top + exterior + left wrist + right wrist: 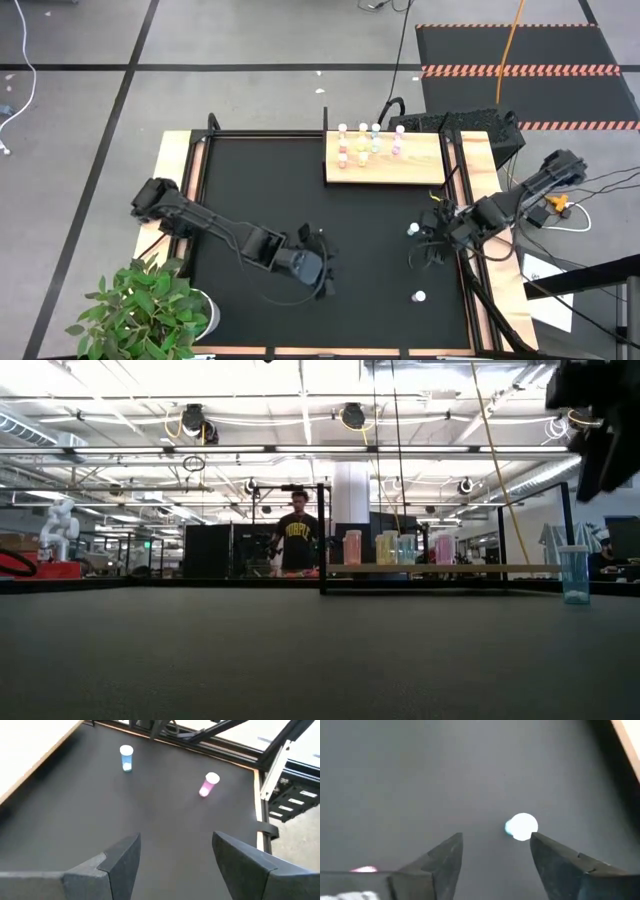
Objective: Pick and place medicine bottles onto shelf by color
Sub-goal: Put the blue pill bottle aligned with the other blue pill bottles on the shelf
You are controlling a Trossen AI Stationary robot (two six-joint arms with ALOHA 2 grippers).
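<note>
Two bottles, blue (412, 230) and pink (419, 296), remain on mat; rest on shelf (420, 168); right gripper (430, 247) spread above blue, left gripper (322, 268) spread, idle.

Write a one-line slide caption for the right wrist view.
Open right gripper poised above a blue medicine bottle standing on the black mat, white cap facing the camera.
</note>
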